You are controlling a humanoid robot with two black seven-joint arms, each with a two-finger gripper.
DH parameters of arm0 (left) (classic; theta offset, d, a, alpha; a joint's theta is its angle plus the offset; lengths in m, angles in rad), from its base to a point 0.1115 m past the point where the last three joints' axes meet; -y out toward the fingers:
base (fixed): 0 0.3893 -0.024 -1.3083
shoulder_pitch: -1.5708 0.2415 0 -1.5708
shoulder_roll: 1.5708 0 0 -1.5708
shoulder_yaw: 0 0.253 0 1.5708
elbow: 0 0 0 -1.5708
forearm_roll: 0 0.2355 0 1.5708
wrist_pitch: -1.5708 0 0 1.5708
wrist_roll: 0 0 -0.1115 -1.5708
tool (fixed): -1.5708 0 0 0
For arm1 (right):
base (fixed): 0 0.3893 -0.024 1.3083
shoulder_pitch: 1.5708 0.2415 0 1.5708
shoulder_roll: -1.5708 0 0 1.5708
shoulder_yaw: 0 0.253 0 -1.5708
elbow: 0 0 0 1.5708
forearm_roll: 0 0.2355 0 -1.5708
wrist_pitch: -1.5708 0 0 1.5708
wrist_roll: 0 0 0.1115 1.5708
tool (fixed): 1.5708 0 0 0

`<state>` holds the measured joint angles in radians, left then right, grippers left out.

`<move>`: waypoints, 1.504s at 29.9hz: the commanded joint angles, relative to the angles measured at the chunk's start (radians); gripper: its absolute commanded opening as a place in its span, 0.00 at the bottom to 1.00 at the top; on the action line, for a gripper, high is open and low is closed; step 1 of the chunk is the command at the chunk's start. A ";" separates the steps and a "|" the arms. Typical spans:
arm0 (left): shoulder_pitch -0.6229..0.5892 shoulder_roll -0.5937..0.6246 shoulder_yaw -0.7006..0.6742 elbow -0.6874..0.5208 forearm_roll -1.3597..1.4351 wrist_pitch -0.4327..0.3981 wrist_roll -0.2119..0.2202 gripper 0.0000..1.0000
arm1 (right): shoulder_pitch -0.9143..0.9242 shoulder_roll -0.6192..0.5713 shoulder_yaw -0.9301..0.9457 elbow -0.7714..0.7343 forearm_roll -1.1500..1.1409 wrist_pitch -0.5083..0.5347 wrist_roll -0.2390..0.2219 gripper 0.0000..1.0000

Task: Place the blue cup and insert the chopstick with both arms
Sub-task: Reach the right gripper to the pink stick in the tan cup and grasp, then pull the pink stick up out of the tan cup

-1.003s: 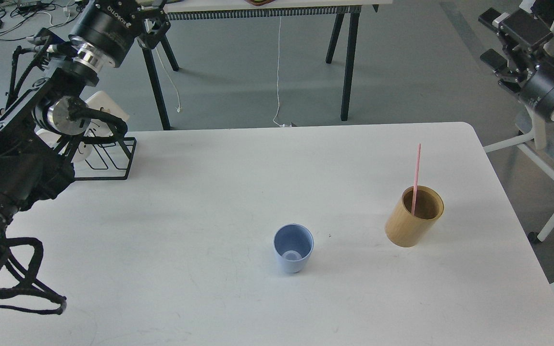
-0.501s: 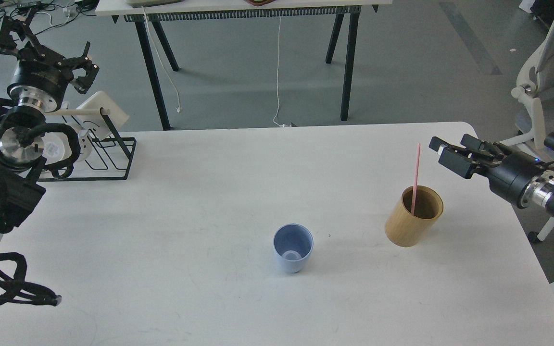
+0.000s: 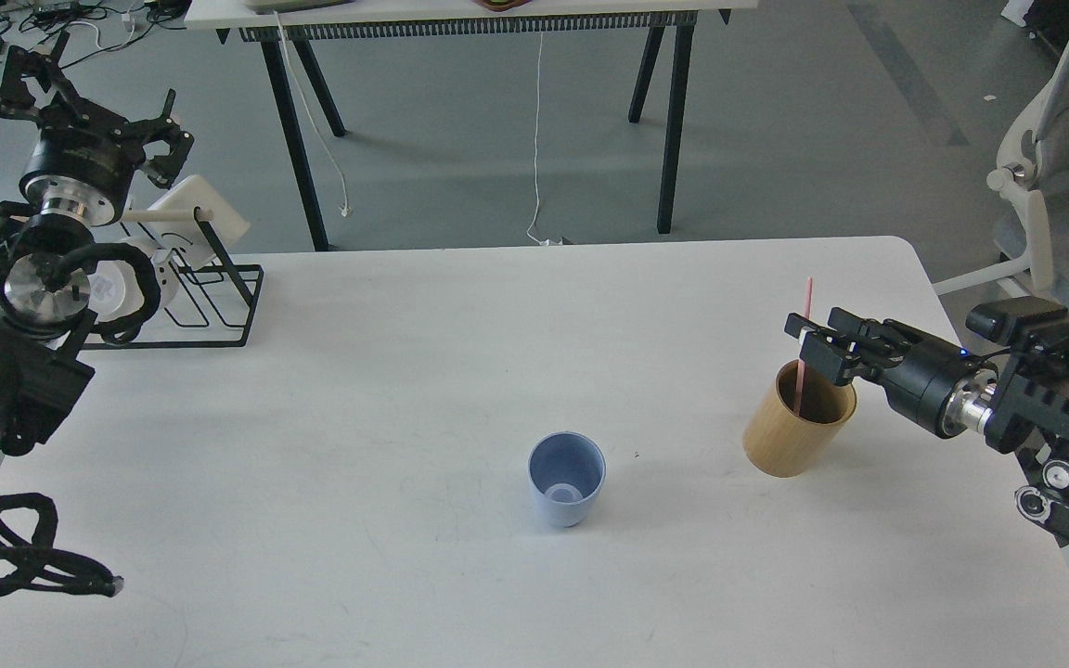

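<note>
— Near the table's right edge, your right gripper sits beside the chopstick: why?
— To lift it from the wooden holder; fingers look apart.
— The blue cup?
— Upright mid-table toward the front edge, awaiting it. Left gripper hangs spread, beyond the back-left corner.

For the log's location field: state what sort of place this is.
Probably a robotics lab or workshop, not a home. A bare white table holds only a few props, loose cables lie on the grey floor by a trestle workbench, and an office chair stands aside.
</note>
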<state>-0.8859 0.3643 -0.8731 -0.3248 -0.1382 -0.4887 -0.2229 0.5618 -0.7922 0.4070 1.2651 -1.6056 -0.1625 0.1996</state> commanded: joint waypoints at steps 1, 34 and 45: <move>-0.001 -0.002 0.000 0.000 -0.001 0.000 -0.001 1.00 | 0.006 0.001 -0.013 -0.001 -0.008 0.011 0.000 0.35; -0.004 0.005 0.013 0.000 0.002 0.000 -0.001 1.00 | 0.260 -0.246 0.136 0.272 0.084 0.012 -0.011 0.00; -0.008 0.007 0.020 0.000 0.006 0.000 -0.001 1.00 | 0.297 0.123 0.027 0.273 0.124 0.051 -0.025 0.00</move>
<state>-0.8914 0.3696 -0.8530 -0.3253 -0.1321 -0.4887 -0.2240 0.8611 -0.7538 0.4857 1.5391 -1.4799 -0.1153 0.1749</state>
